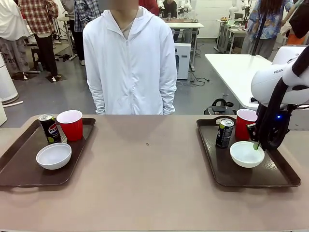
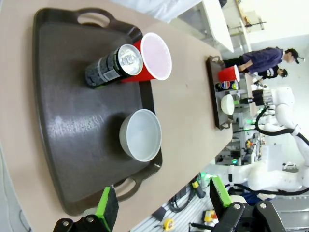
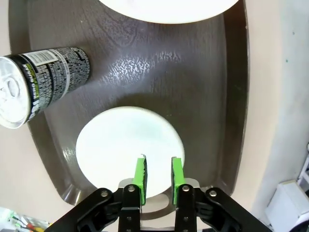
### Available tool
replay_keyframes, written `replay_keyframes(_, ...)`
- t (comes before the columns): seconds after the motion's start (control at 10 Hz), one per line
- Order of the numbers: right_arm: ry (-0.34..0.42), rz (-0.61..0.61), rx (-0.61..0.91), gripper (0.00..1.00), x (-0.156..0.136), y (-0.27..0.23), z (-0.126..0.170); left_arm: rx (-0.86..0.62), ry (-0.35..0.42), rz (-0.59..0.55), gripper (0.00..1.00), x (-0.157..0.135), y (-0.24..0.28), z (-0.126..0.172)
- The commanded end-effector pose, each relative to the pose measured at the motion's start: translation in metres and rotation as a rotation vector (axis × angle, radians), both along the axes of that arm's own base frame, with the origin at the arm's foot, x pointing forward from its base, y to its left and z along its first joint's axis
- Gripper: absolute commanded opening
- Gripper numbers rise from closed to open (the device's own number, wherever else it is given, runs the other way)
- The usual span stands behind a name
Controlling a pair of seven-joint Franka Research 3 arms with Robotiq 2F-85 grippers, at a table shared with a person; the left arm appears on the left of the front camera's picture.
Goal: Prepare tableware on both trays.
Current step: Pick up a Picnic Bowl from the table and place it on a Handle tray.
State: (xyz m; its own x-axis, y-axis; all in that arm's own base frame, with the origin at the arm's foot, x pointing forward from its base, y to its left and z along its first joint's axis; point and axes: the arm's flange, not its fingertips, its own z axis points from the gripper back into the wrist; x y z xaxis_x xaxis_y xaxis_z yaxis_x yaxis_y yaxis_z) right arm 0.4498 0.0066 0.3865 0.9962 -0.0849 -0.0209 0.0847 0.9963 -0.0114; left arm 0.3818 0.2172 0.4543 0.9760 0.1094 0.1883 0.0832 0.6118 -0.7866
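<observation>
R gripper [image 3: 158, 178] sits over the right rim of the white bowl [image 3: 126, 147] on the R tray [image 3: 231, 96], pads narrowly apart w/ the rim between them; grip not clear. Can [image 3: 36, 87] and red cup [image 1: 245, 123] beyond. L gripper [image 2: 161, 203] wide open, empty, above L tray [image 2: 72, 125].

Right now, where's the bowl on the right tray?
In the front view, the bowl sits near the front of the right tray, just in front of the can, with the right gripper at its rim.

Can [image 1: 50, 128], cup [image 1: 71, 124], bowl [image 1: 53, 155] on left tray [image 1: 19, 166]; same on right tray [image 1: 270, 176].
</observation>
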Motion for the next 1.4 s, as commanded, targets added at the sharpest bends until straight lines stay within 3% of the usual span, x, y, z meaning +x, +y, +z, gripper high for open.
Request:
replay_keyframes(0.0, -0.006, 0.012, 0.04, 0.5, -0.001, -0.001, 0.006, -0.011, 0.004, 0.011, 1.0, 0.0, 0.0, 0.004)
replay_keyframes(0.1, -0.004, 0.012, 0.044, 0.63, -0.001, -0.001, 0.006, -0.011, 0.004, 0.011, 1.0, 0.0, 0.0, 0.004)
replay_keyframes(0.2, -0.002, 0.012, 0.044, 0.69, -0.002, -0.001, 0.007, -0.011, 0.004, 0.011, 1.0, 0.0, 0.0, 0.004)
replay_keyframes(0.3, 0.013, 0.004, 0.038, 0.83, -0.006, -0.002, 0.013, -0.011, 0.004, 0.011, 1.0, 0.0, 0.0, 0.004)
replay_keyframes(0.5, 0.067, 0.017, 0.058, 1.0, -0.018, -0.005, 0.036, -0.011, 0.004, 0.011, 1.0, 0.0, 0.0, 0.004)
replay_keyframes(0.9, 0.158, 0.14, 0.163, 1.0, -0.038, -0.022, 0.101, -0.011, 0.004, 0.011, 1.0, 0.0, 0.0, 0.004)
replay_keyframes(1.0, 0.14, 0.194, 0.2, 1.0, -0.035, -0.025, 0.114, -0.011, 0.004, 0.011, 1.0, 0.0, 0.0, 0.004)
replay_keyframes(1.1, 0.127, 0.107, 0.119, 1.0, -0.044, -0.017, 0.091, -0.011, 0.004, 0.011, 1.0, 0.0, 0.0, 0.004)
replay_keyframes(1.3, 0.127, 0.107, 0.119, 1.0, -0.044, -0.017, 0.091, -0.011, 0.004, 0.011, 1.0, 0.0, 0.0, 0.004)
